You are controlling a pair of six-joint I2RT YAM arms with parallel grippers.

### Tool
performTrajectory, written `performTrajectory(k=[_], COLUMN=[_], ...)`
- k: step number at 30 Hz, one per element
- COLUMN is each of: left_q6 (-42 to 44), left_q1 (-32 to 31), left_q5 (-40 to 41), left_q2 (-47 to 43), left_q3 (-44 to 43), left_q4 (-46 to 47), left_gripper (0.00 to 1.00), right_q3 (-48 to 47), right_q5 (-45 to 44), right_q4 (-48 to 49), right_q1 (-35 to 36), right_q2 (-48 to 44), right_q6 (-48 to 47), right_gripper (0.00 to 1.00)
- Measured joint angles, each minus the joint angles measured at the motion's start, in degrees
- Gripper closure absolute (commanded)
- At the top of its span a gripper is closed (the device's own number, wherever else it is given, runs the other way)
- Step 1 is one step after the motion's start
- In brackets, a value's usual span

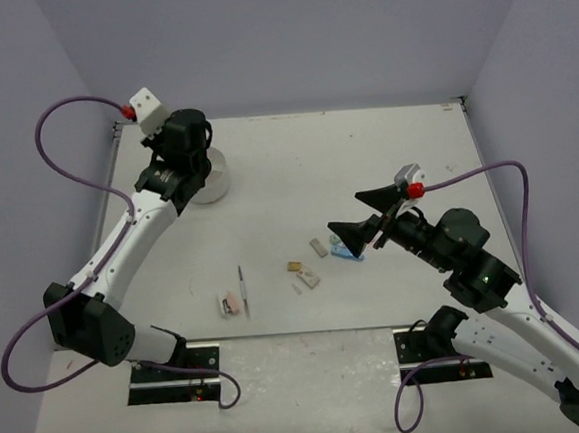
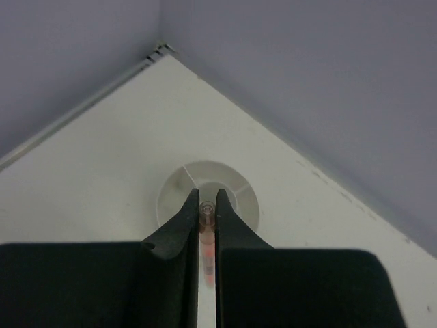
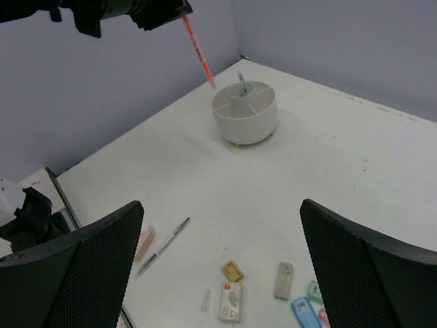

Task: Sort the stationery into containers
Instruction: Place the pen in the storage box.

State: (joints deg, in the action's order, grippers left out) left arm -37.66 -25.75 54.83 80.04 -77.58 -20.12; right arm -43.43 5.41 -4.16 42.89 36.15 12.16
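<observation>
White table (image 1: 365,150), lilac walls (image 1: 285,36): L gripper (image 2: 207,195) pinches orange pen (image 3: 198,48) above divided dish (image 3: 246,123); R gripper (image 3: 220,205) spread wide over scattered erasers (image 3: 232,301) nr front edge.

Reaches left gripper (image 2: 207,195) high toward far-left corner, jaws clamped on orange pen (image 3: 198,48); hangs right gripper (image 1: 347,212) above mid-table, pointing left, jaws spread wide.

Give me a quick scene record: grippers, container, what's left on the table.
left gripper: shut on orange pen, tilted above the container, not in yet
right gripper: open, empty, above loose items
container: white, divided; blue pen standing in centre cup
table: grey pen, pink eraser, tan eraser, more small erasers
</observation>
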Motion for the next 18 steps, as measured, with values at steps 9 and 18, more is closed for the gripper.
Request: performTrajectory(k=[9,18], left_q6=[10.16,14.99], left_q1=[9.77,10.00], left_q5=[0.54,-5.67], left_q2=[9.37,15.75], left_q3=[2.35,7.20], left_q4=[24.75,37.08], left_gripper=[1.00,1.00], right_q3=[1.91,2.33], right_q5=[0.14,1.63], right_q4=[-0.92,-0.65], right_q1=[0.00,0.00], right_q2=[0.18,2.97], right_q6=[0.49,0.70], right_gripper=[0.01,0.01])
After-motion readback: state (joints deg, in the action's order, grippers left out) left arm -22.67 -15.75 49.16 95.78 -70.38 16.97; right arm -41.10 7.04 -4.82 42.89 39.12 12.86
